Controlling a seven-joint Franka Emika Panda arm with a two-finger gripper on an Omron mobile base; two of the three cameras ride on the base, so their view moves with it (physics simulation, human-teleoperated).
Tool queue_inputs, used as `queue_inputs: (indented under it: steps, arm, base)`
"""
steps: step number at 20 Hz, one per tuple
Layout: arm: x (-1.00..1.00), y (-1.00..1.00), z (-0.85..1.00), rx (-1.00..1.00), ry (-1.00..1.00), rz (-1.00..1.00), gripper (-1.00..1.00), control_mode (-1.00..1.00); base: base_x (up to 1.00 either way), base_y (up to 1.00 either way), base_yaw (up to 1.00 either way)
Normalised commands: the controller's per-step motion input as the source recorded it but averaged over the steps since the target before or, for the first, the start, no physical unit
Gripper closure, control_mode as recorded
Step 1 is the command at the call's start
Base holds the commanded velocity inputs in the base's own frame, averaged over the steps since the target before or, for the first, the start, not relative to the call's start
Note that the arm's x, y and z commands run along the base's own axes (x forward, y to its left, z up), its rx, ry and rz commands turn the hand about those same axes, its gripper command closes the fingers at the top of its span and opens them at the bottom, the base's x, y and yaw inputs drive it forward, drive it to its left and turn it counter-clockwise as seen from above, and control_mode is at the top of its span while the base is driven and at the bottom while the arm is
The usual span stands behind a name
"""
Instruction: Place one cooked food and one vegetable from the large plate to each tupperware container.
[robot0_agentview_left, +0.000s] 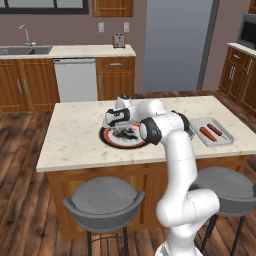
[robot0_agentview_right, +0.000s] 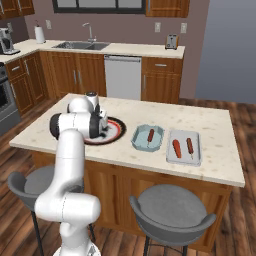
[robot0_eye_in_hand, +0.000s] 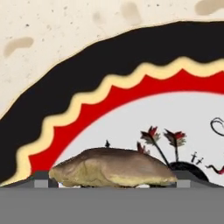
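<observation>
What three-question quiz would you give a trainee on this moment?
1. What lies between the tips of the pincer?
2. How many food pieces are in the far tupperware container, the one farther from the large plate? A none, B one, C two.
3. True or false: the near tupperware container is empty.

Key:
1. A brown food lump resting on the large plate; the jaws stand open, one tip on either side of it.
2. C.
3. False; it holds one sausage-like piece.
</observation>
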Motion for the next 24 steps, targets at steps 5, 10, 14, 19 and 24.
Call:
queue_inputs:
  steps: [5,10,14,19,24]
  arm:
    - [0.02,0.04,-0.40,0.03,0.00,0.00,1.00,-1.00]
    - [-0.02,0.00,-0.26,0.09,-0.01,0.00,1.00,-1.00]
    - [-0.70,-0.33,0.06,0.03,0.01,-0.14,1.00,-1.00]
    - [-1.00,-0.88,0.08,0.02,0.00,-0.18,1.00,-1.00]
    - [-1.00,-0.92,0.48,0.00,-0.16,-0.07,1.00,-1.00]
  base:
    - [0.00,0.00,0.00]
    - [0.00,0.00,0.00]
    - [0.00,0.00,0.00]
    - [0.00,0.00,0.00]
    - [0.00,0.00,0.00]
